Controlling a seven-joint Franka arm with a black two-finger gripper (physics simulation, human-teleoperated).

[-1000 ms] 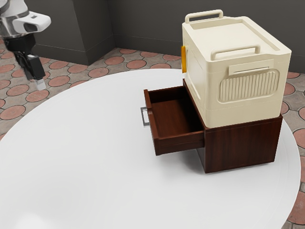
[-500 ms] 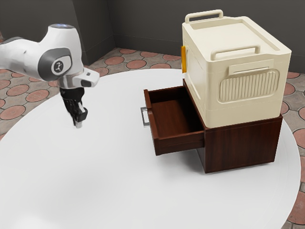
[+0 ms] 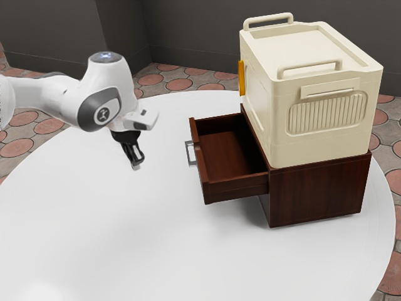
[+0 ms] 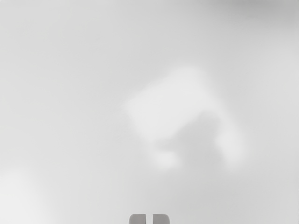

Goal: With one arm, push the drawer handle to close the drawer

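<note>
White surface [image 3: 125, 238] is lying under the tool [image 3: 136, 167]; whether open or closed, I'm not discerning. Beyond, the handle [image 3: 187, 153] is calling for a centred, level push, its drawer [image 3: 235, 187] jutting from the cabinet [image 3: 316, 188] near the exterior view's right-hand edge of the surface.

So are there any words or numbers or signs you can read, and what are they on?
No words, brands or numbers can be read.
Round badge on the robot arm: a dark little sign, too small to make out.
Cream box and wooden drawer: no writing that I can see.
</note>
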